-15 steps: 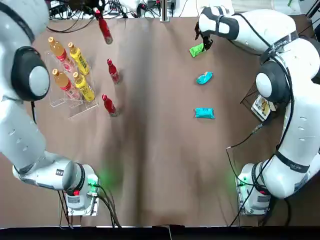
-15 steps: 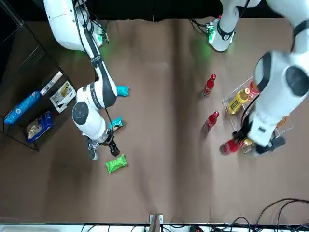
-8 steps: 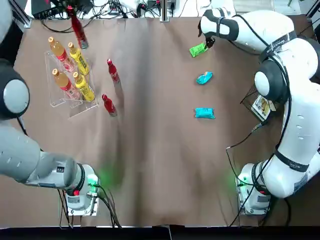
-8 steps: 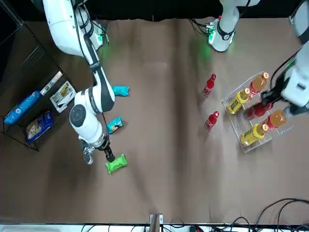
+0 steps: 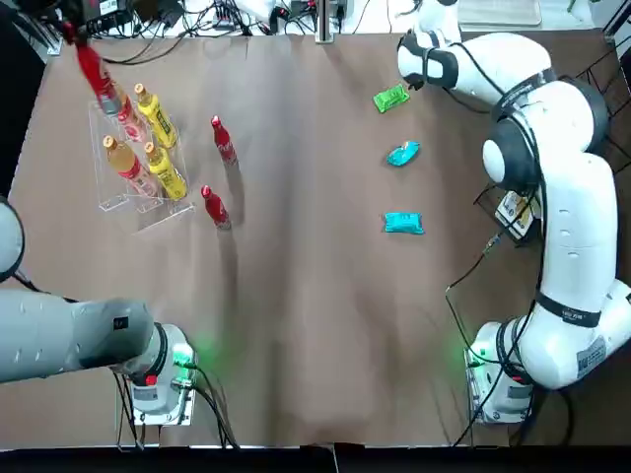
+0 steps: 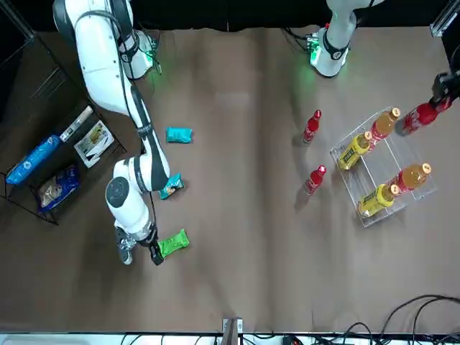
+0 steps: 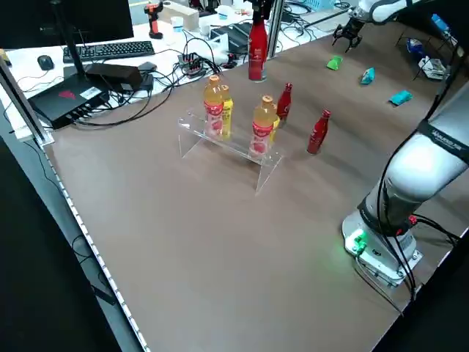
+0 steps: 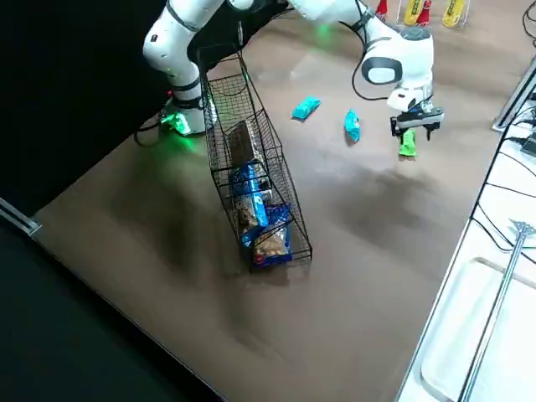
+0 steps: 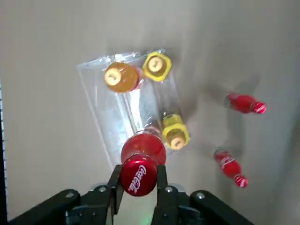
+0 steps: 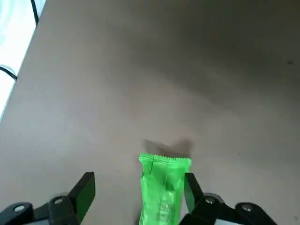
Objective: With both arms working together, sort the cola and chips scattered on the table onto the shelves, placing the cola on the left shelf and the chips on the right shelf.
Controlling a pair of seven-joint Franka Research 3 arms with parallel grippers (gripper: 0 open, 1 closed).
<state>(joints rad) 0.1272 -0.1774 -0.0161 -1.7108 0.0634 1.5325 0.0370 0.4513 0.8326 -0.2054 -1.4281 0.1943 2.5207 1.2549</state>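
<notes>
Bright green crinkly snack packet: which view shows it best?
The right wrist view: the bright green crinkly snack packet looms largest, its jagged end clear, though the bottom edge crops it. Top, front and both side views show it smaller, on the table; the left wrist view misses it.

robotics lab, 2 arms, monitor w/ kybd, cables

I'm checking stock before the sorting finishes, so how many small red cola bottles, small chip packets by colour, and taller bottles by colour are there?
Small red cola bottles: 3
Green packet: 1
Teal-blue packets: 2
Orange bottles: 2
Yellow bottles: 2
Total: 10
</notes>
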